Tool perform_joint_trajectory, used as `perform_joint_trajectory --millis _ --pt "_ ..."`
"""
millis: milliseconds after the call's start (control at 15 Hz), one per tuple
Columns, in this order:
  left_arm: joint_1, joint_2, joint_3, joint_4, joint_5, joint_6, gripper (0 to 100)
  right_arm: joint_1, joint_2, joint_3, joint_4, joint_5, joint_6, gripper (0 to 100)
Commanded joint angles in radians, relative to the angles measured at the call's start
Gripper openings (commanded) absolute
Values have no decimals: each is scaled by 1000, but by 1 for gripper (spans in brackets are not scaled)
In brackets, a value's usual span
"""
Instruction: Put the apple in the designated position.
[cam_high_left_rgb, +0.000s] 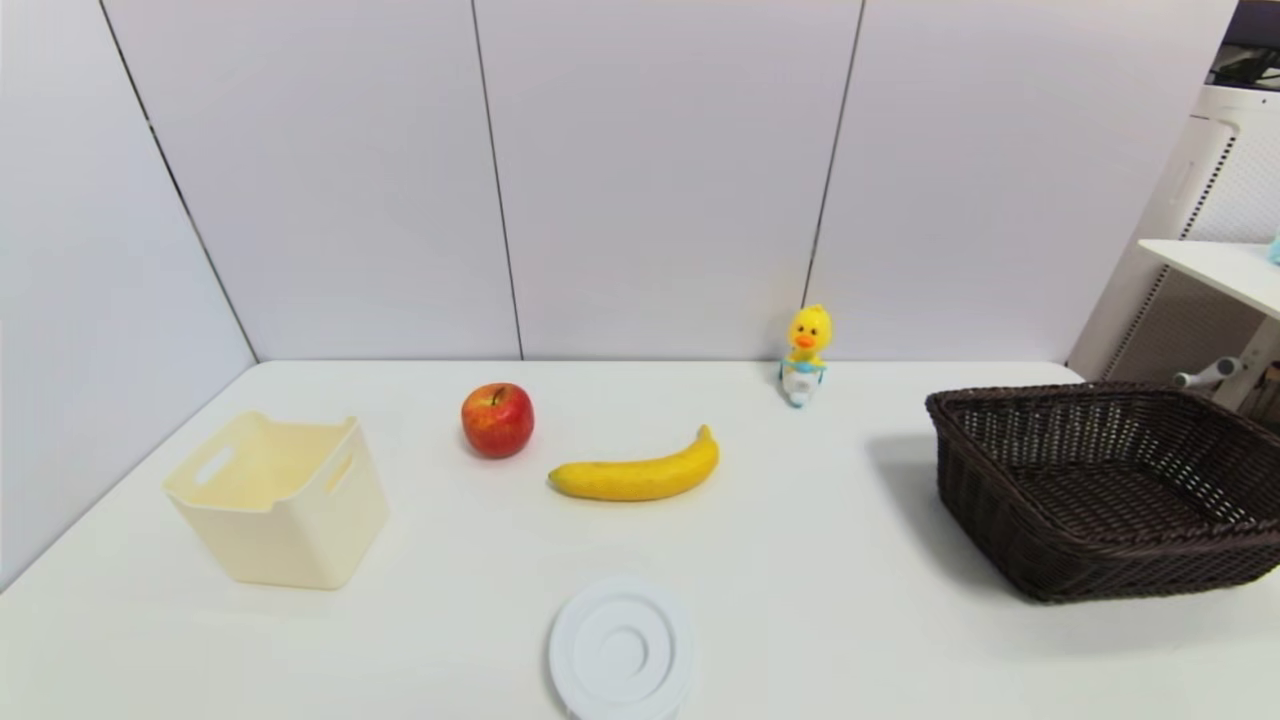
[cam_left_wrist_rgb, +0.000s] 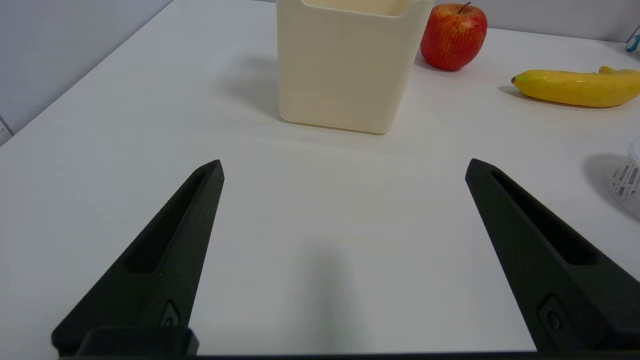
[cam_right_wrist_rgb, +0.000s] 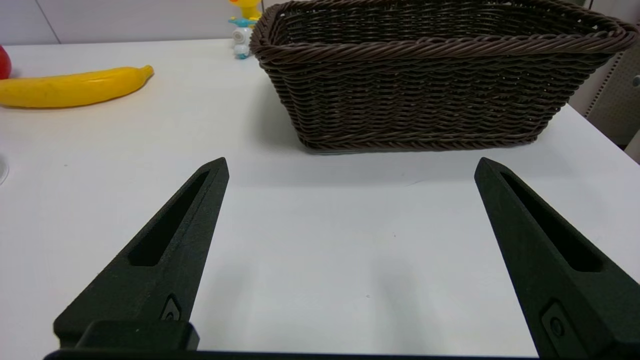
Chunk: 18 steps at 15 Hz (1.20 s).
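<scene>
Left gripper (cam_left_wrist_rgb: 344, 167) and right gripper (cam_right_wrist_rgb: 351, 165) hover with jaws apart; left should straddle the round red apple (cam_high_left_rgb: 497, 420) squarely, avoiding the cream plastic bin (cam_high_left_rgb: 285, 500).

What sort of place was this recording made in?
Most likely a lab or test room set up for robot trials, not a home. A bare white table stands against plain grey wall panels, with props spaced out on it: an apple, a banana, a toy duck.
</scene>
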Motion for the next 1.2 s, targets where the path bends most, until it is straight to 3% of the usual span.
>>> perform_joint_trajectory --millis 67,267,467,800,1067,1200 --pt "-188 410 -238 -170 -16 32 100 0 0 0 0 0 0 100" --pt "-504 607 -396 -178 -17 62 100 0 0 0 0 0 0 100" --pt "-725 813 -488 -202 -10 59 100 0 0 0 0 0 0 100" --pt "-758 1221 -637 -362 4 62 100 0 0 0 0 0 0 100" --pt "-754 1522 -813 -438 306 33 100 0 0 0 0 0 0 100" --pt "-752 1634 -876 -438 418 -76 100 0 0 0 0 0 0 100"
